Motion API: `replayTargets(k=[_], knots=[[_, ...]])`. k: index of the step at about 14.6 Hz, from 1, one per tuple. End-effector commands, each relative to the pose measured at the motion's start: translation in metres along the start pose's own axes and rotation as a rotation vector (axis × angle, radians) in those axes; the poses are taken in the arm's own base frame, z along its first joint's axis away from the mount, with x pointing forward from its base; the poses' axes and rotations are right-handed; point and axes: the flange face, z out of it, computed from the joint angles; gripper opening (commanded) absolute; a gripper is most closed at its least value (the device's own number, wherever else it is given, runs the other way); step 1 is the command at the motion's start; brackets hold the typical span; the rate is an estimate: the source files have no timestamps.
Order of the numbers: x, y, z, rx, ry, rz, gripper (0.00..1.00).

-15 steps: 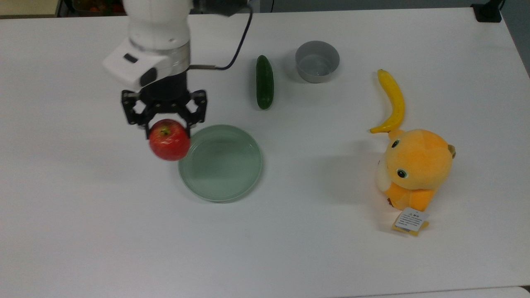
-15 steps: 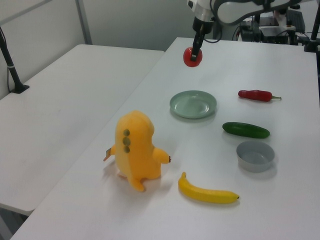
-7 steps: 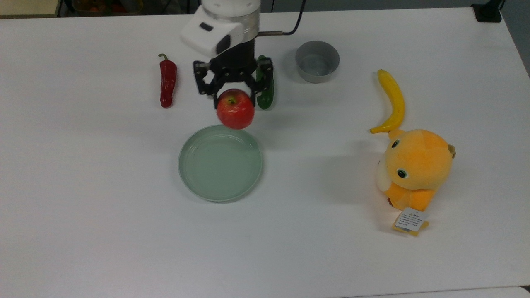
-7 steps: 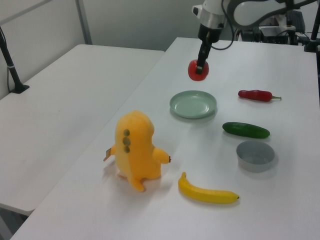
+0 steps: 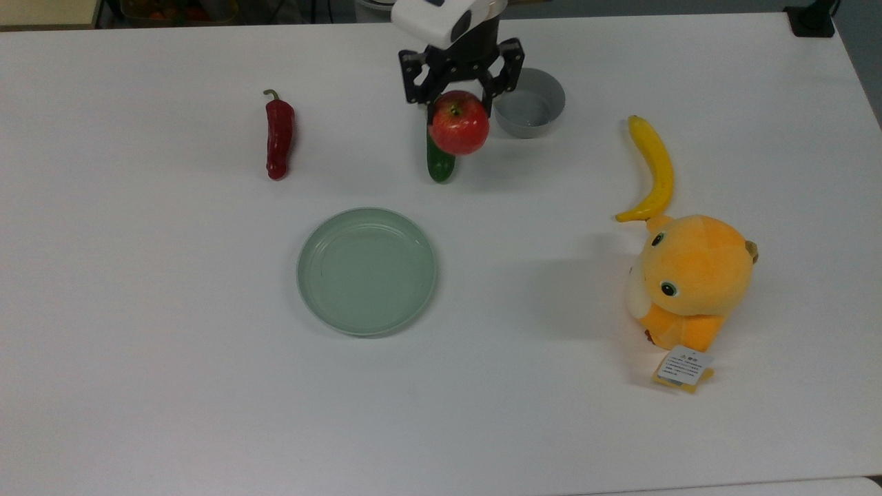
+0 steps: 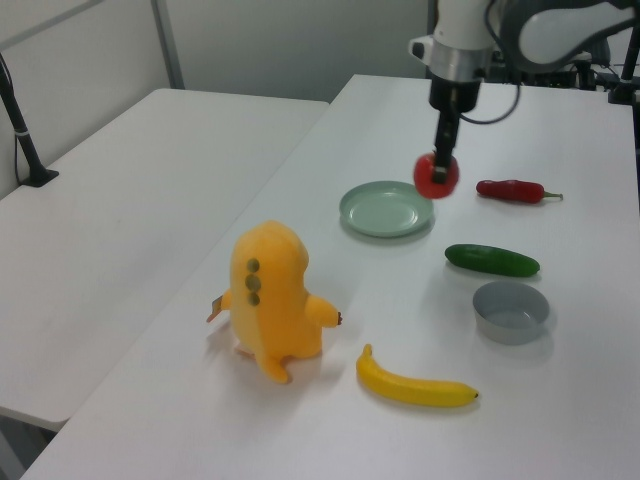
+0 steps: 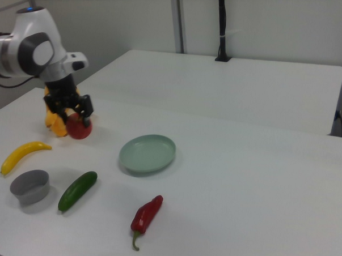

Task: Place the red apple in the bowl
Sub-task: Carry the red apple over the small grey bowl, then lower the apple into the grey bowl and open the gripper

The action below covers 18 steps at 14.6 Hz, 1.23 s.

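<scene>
**Apple held aloft beside the bowl**

My gripper (image 5: 460, 103) hangs above the tabletop (image 5: 172, 310), fingers clamped on the red apple (image 5: 459, 123), wrist pointing straight down. In the top view the apple covers the upper part of the cucumber (image 5: 440, 165) and sits just left of the bowl (image 5: 529, 102). The chili pepper (image 5: 279, 136), green plate (image 5: 366, 271), banana (image 5: 653, 169) and orange plush toy (image 5: 692, 279) lie apart.
</scene>
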Motion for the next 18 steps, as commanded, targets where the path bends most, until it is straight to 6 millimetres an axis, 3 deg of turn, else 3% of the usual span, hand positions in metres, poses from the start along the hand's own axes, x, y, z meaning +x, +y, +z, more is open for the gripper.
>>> replayTargets(k=[1,5,8,11,14,18], knots=[[-0.041,-0.035,-0.004,0.001,-0.057,-0.025,0.27],[-0.062,-0.061,-0.002,0.003,-0.086,-0.07,0.27],[-0.077,-0.096,0.01,-0.002,-0.137,-0.139,0.27],[-0.081,-0.105,0.019,-0.004,-0.156,-0.16,0.27],[-0.093,-0.126,0.041,-0.008,-0.192,-0.211,0.27],[-0.088,-0.142,0.067,0.003,-0.199,-0.238,0.27]])
